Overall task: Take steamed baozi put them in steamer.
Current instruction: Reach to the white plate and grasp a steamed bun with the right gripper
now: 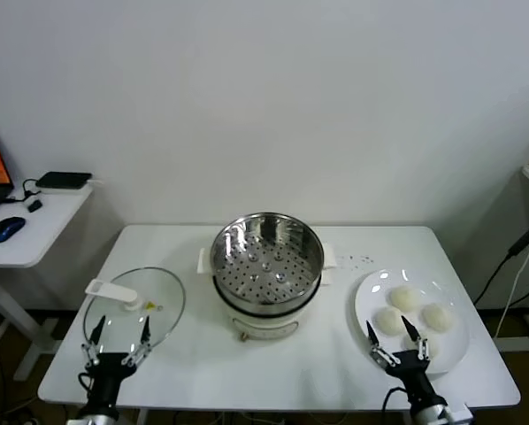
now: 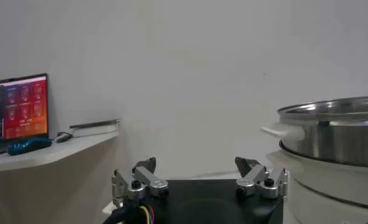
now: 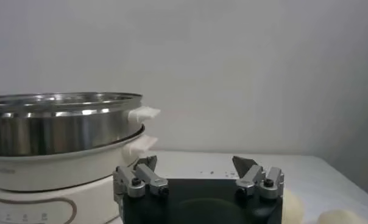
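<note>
The steel steamer (image 1: 267, 257) with its perforated tray stands on a cream base at the table's middle; it also shows in the left wrist view (image 2: 336, 131) and the right wrist view (image 3: 56, 122). Cream-white baozi (image 1: 402, 297) lie on a white plate (image 1: 367, 297) at the right; three show fully, a fourth is partly behind my right gripper. Baozi edges show in the right wrist view (image 3: 339, 217). My right gripper (image 1: 392, 332) is open, over the plate's near edge. My left gripper (image 1: 119, 332) is open, at the near left by the glass lid.
A glass lid (image 1: 134, 312) with a white handle lies on the table's left, under my left gripper's tips. A side desk (image 1: 34, 221) at the far left holds a blue mouse, a black box and a monitor. Cables hang at the right.
</note>
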Controlling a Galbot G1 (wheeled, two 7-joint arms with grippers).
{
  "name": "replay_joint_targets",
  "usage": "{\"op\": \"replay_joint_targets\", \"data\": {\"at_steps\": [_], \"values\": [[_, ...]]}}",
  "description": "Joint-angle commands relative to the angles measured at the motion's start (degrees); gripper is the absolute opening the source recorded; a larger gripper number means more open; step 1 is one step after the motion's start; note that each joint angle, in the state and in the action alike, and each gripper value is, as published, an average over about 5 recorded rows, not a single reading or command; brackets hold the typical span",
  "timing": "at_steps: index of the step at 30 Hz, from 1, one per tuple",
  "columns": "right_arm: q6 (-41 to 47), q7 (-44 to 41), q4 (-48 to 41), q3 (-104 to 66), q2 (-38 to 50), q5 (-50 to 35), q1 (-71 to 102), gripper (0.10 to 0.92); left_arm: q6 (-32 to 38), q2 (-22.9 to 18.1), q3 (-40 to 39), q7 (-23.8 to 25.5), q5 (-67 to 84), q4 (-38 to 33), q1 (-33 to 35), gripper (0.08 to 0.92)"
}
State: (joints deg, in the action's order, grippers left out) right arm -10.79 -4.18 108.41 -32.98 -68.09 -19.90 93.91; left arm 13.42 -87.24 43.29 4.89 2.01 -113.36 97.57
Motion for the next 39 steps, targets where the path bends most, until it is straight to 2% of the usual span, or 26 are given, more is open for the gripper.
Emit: {"op": "replay_joint_targets", "data": {"at_steps": [1, 6, 11, 16, 21, 24, 29, 34, 39], "values": [[4.45, -1.13, 0.46, -2.86, 3.73, 2.46, -4.76, 0.823, 0.36, -0.11, -0.42, 0.16, 0.38, -0.51, -0.06, 0.823], [14.71, -5.25, -0.29, -4.45, 12.82, 2.76, -13.30, 0.823, 0.21, -0.37, -1.04, 0.32, 0.18, -0.43, -0.94, 0.823], [22.21, -14.20, -3.23, -2.76, 24.98, 3.55, -20.42, 0.823, 0.62, -0.93, -1.49, 0.34, -0.45, 0.03, -1.60, 0.823], [22.98, -28.34, -11.15, 2.35, 34.95, 5.33, -29.50, 0.823, 1.36, -1.01, -1.96, 0.21, -0.76, 0.63, -1.86, 0.823], [20.75, -43.38, -19.36, 14.67, 41.33, 8.76, -44.66, 0.823, 1.94, -1.68, -2.81, -0.03, -1.00, 1.44, -1.73, 0.823], [19.47, -51.32, -24.09, 24.88, 43.23, 10.57, -56.03, 0.823, 2.48, -2.18, -3.35, -0.15, -1.12, 2.14, -1.44, 0.823], [15.66, -58.87, -32.28, 43.84, 43.65, 14.91, -74.52, 0.823, 2.02, -2.16, -3.99, -0.23, -0.37, 1.90, -0.61, 0.823], [8.12, -61.65, -40.76, 60.35, 41.26, 20.70, -88.78, 0.823, 1.06, -1.27, -3.83, -0.16, 0.24, 0.93, -0.28, 0.823], [4.12, -64.52, -46.09, 72.92, 38.18, 21.73, -99.17, 0.823, 0.64, -0.77, -3.56, -0.04, 0.14, 0.31, -0.04, 0.823]]}}
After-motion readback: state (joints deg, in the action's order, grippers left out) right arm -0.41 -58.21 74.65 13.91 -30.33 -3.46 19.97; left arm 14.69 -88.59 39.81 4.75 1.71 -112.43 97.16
